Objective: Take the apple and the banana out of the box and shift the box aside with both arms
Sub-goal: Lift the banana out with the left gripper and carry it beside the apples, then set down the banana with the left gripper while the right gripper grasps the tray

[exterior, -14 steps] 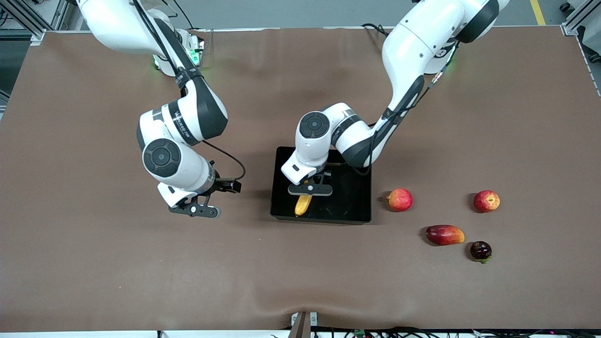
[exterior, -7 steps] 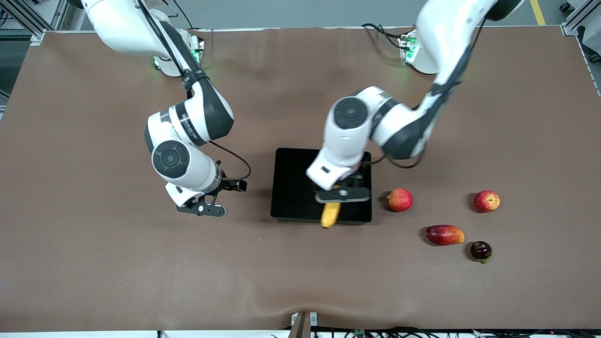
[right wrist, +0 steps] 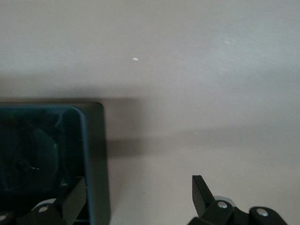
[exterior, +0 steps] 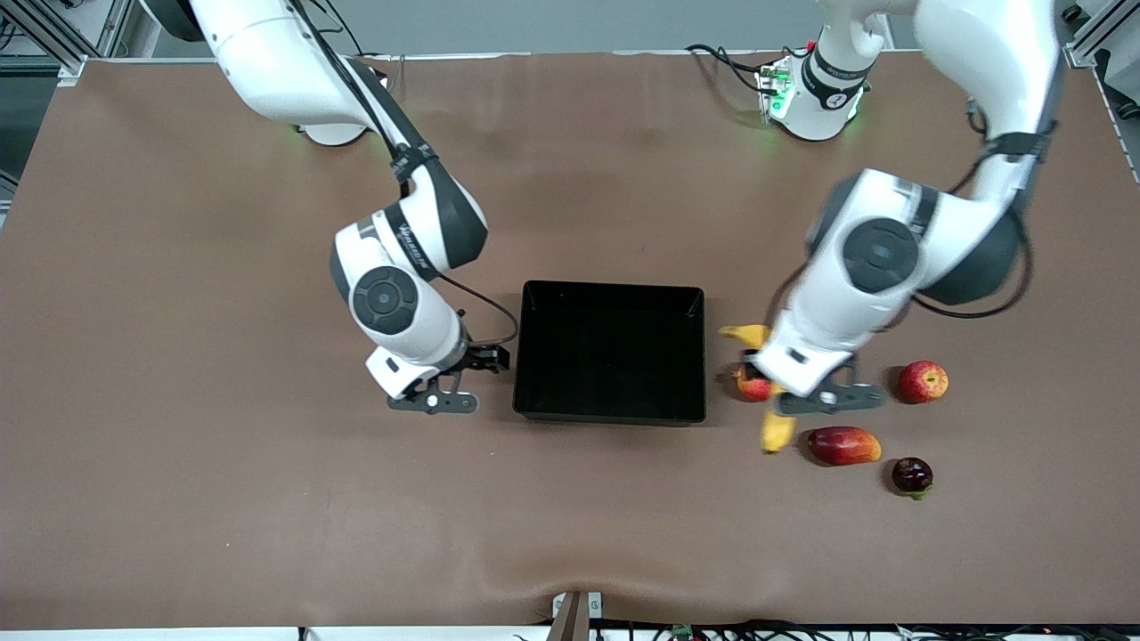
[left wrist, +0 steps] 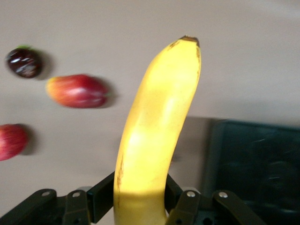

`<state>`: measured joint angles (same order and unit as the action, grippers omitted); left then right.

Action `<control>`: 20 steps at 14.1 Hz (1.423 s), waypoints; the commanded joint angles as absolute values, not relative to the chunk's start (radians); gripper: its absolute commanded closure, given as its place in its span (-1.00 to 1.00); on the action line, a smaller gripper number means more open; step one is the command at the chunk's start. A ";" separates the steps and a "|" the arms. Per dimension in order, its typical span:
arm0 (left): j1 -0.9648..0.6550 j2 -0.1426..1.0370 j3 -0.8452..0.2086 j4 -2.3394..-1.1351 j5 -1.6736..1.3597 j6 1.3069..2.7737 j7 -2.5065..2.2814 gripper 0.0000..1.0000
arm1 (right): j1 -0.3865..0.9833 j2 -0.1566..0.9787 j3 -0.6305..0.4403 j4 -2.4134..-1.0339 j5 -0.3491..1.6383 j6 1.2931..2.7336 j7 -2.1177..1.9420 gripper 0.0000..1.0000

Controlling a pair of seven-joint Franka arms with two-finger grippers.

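Observation:
My left gripper [exterior: 815, 402] is shut on the long yellow banana [exterior: 777, 432] and holds it in the air over the pinkish-red round fruit [exterior: 754, 388], beside the box. In the left wrist view the banana [left wrist: 157, 136] rises from between the fingers [left wrist: 105, 201]. The red apple [exterior: 922, 381] lies toward the left arm's end of the table and also shows in the left wrist view [left wrist: 11, 140]. The black box [exterior: 612, 414] holds nothing. My right gripper [exterior: 434, 402] is open and empty by the box's corner [right wrist: 91, 154] at the right arm's end.
A red-yellow oval fruit [exterior: 843, 445] and a small dark fruit [exterior: 912, 474] lie nearer the front camera than the apple. Both also show in the left wrist view, the oval fruit [left wrist: 77, 90] and the dark fruit [left wrist: 23, 62]. A brown cloth covers the table.
My left gripper lifted the banana out of the box and carried it toward the left arm's end, over the loose fruits. My right gripper moved closer to the box.

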<state>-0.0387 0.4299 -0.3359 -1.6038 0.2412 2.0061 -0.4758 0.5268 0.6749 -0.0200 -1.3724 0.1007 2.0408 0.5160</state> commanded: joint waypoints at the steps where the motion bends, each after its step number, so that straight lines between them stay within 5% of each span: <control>1: 0.063 0.351 -0.347 -1.771 0.224 2.032 -0.326 1.00 | 0.554 0.781 -0.023 -1.252 0.117 2.068 0.517 -1.00; 5: 0.164 0.333 -0.345 -1.929 0.225 2.106 -0.079 1.00 | 0.560 0.833 0.002 -1.243 0.117 2.161 0.509 -1.00; 10: 0.218 0.348 -0.342 -2.143 0.247 2.392 0.148 1.00 | 0.591 0.864 0.003 -1.252 0.118 2.161 0.509 -1.00; 11: 0.219 0.363 -0.339 -2.163 0.261 2.448 0.187 1.00 | 0.595 0.865 0.005 -1.258 0.120 2.161 0.509 -0.68; 13: 0.262 0.405 -0.341 -2.161 0.300 2.491 0.244 1.00 | 0.604 0.870 0.003 -1.258 0.123 2.160 0.518 0.74; 14: 0.270 0.422 -0.341 -2.160 0.336 2.511 0.262 1.00 | 0.604 0.870 0.005 -1.259 0.123 2.158 0.518 1.00; 17: 0.284 0.471 -0.341 -2.143 0.432 2.568 0.264 1.00 | 0.603 0.867 0.003 -1.258 0.121 2.155 0.515 1.00; 18: 0.288 0.486 -0.341 -2.125 0.433 2.568 0.262 0.72 | 0.598 0.864 0.003 -1.258 0.121 2.152 0.515 1.00; 19: 0.288 0.489 -0.341 -2.114 0.433 2.568 0.261 0.01 | 0.592 0.861 0.003 -1.258 0.121 2.151 0.512 1.00; 20: 0.290 0.485 -0.344 -2.109 0.433 2.568 0.250 -0.99 | 0.591 0.853 0.003 -1.258 0.121 2.149 0.512 1.00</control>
